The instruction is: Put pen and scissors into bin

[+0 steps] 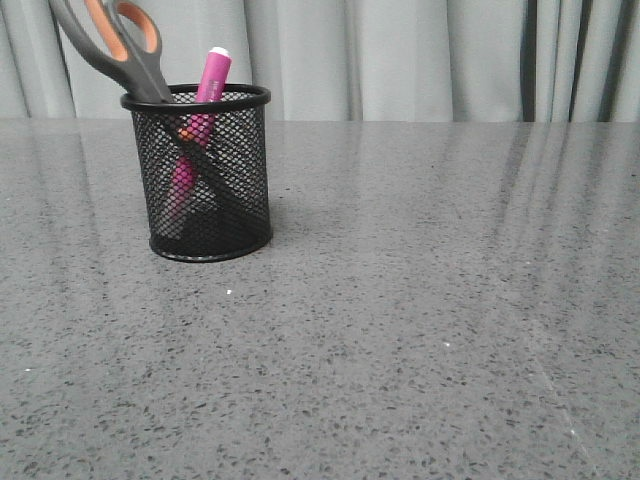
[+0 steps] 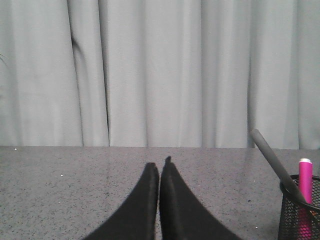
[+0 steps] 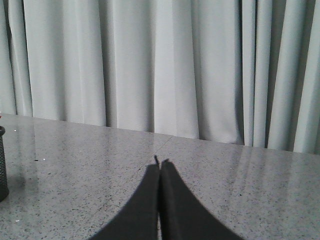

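On the grey table [image 1: 420, 330] sits the bin [image 1: 205, 215], scissors [image 1: 120, 45] leaning handles-up beside the pen [image 1: 212, 80] (blades probably crossing inside). Left gripper [image 2: 159, 167] and right gripper [image 3: 159, 165] pinched together, empty, so job looks done.

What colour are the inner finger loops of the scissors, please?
Orange, on the scissors standing in the bin; clearest in the front view.
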You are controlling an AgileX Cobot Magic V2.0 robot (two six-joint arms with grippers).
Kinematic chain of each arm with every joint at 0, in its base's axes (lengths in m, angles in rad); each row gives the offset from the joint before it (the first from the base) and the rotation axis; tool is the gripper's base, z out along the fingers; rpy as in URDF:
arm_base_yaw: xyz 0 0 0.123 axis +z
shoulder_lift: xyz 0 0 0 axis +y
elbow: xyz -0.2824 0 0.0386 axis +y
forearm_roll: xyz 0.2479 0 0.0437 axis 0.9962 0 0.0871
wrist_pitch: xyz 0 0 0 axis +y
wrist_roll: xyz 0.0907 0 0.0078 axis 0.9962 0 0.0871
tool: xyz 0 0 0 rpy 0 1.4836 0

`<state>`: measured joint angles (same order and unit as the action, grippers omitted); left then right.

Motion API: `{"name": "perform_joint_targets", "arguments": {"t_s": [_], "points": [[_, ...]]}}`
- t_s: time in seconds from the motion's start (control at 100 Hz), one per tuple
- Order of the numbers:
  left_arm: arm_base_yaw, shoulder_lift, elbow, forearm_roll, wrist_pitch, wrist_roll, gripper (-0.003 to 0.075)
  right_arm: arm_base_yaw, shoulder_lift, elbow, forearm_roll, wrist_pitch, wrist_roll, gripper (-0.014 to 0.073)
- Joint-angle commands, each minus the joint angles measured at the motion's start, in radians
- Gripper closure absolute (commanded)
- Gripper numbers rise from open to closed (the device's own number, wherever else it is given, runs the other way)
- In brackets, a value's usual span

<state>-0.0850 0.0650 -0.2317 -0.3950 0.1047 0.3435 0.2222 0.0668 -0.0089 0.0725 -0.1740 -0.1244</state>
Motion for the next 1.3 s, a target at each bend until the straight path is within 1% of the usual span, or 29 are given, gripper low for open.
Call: {"name": "perform_joint_targets", "arguments": {"t_s": [0.0, 0.16, 0.22, 0.27, 0.31, 0.37, 0.42, 0.67, 0.71, 0.85, 1.291], "points": [[0.002, 0.010, -0.026, -0.013, -0.058, -0.009, 0.0741, -0.006, 0.008, -0.026, -0.003, -0.072, -0.006, 0.0669], [0.002, 0.012, -0.019, -0.009, -0.071, -0.009, 0.0741, -0.006, 0.008, -0.026, -0.003, -0.072, -0.006, 0.0669], [0.002, 0.012, 0.000, 0.046, -0.081, -0.032, 0.0741, -0.006, 0.008, -0.026, -0.003, -0.072, -0.006, 0.0669], [0.004, 0.012, 0.029, 0.152, -0.090, -0.125, 0.0741, -0.006, 0.008, -0.026, -0.003, -0.072, -0.006, 0.0669], [0.009, 0.012, 0.057, 0.264, -0.092, -0.242, 0.0741, -0.006, 0.008, -0.026, -0.003, -0.072, -0.006, 0.0669], [0.015, 0.009, 0.101, 0.388, -0.092, -0.411, 0.0741, -0.006, 0.008, -0.026, -0.003, -0.072, -0.006, 0.0669], [0.015, 0.000, 0.135, 0.436, -0.092, -0.467, 0.0741, -0.006, 0.008, -0.026, -0.003, -0.072, -0.006, 0.0669], [0.015, -0.094, 0.259, 0.411, -0.090, -0.467, 0.0741, -0.006, 0.008, -0.026, -0.003, -0.072, -0.006, 0.0669], [0.015, -0.095, 0.258, 0.406, -0.060, -0.467, 0.0741, -0.006, 0.008, -0.026, -0.003, -0.072, -0.006, 0.0669], [0.015, -0.095, 0.258, 0.410, -0.064, -0.449, 0.0741, -0.006, 0.008, -0.026, -0.003, -0.072, -0.006, 0.0669], [0.015, -0.095, 0.256, 0.408, -0.054, -0.449, 0.0741, -0.006, 0.008, -0.026, -0.003, -0.072, -0.006, 0.0669]]}}
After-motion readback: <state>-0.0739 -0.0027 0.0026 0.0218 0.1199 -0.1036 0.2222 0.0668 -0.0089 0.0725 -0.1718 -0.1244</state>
